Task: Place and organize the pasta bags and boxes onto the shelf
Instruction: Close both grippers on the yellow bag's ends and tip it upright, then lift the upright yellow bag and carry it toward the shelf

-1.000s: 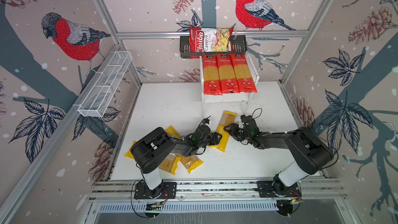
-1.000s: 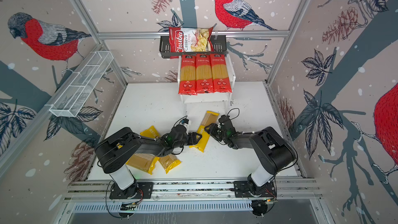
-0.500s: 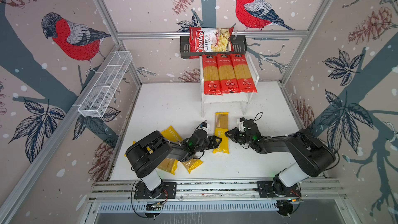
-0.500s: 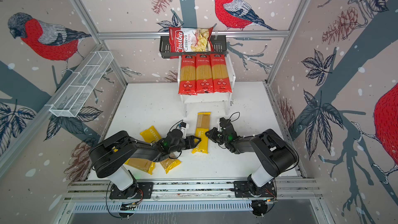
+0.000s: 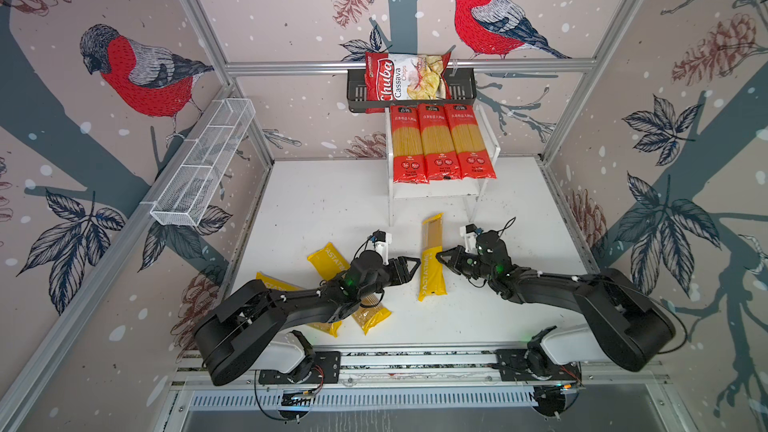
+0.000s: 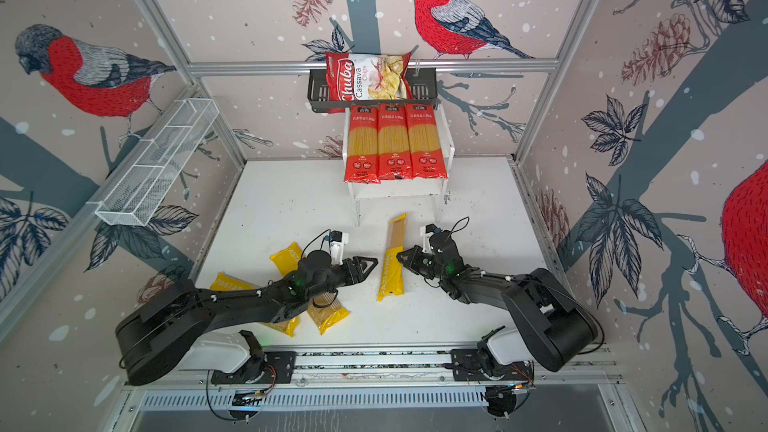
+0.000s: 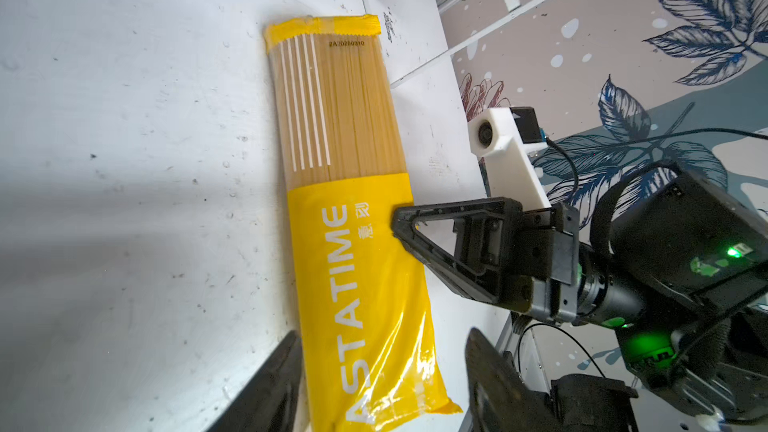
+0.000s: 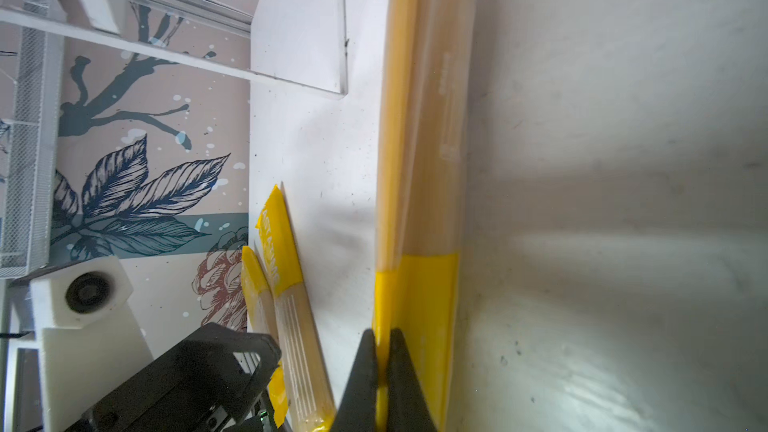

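Three red-ended pasta packs (image 5: pixel 436 143) lie side by side on the shelf's top board (image 5: pixel 440 189). A yellow PASTATIME pack (image 5: pixel 432 259) lies on the table in front of the shelf, its length pointing at it. My right gripper (image 5: pixel 441 255) is shut on that pack's right edge, and yellow film shows between its fingers (image 8: pixel 368 367) in the right wrist view. Just left of the pack, my left gripper (image 5: pixel 411 264) is open; in its wrist view the yellow end (image 7: pixel 374 359) sits between its fingers (image 7: pixel 274 384). Two more yellow packs (image 5: pixel 328 257) (image 5: pixel 270 282) lie partly under my left arm.
A Chuba chips bag (image 5: pixel 405 78) sits in the black wall basket (image 5: pixel 461 89) right above the shelf. A long white wire basket (image 5: pixel 203 168) hangs on the left wall. The shelf's thin front legs (image 5: pixel 390 209) stand close to the yellow pack's far end.
The middle yellow pack has turned from tilted to pointing straight at the shelf. My right gripper has closed onto its edge. My left gripper has drawn back a little to the pack's left.
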Controlling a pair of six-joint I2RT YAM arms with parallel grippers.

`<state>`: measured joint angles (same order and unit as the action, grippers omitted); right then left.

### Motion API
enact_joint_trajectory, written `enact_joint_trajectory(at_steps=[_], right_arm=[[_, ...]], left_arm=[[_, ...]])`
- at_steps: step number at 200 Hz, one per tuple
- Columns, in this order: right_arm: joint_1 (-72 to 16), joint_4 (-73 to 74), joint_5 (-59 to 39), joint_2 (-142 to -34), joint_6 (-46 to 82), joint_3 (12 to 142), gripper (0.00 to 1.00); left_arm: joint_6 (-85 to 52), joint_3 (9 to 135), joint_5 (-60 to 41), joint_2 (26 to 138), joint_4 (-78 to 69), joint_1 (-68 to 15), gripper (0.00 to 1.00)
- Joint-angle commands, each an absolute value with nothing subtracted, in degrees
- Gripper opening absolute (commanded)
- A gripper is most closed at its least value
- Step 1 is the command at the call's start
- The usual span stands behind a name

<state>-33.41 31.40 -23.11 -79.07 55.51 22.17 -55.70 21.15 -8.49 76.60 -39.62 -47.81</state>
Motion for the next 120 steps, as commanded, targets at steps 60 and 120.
enact_joint_trajectory(at_steps=[60,120], right_arm=[[-38.62,31.94,-25.48,-64.37,51.18,26.22,0.0],[-43.26,33.52,-29.17,-62.14,50.05,30.62,0.0]], left_arm=[[-63.13,12.36,-8.97,70.78,-62.69,-45.29,0.77],[-68.87,11.28,-16.13,79.79,-83.71,-43.64,0.79]])
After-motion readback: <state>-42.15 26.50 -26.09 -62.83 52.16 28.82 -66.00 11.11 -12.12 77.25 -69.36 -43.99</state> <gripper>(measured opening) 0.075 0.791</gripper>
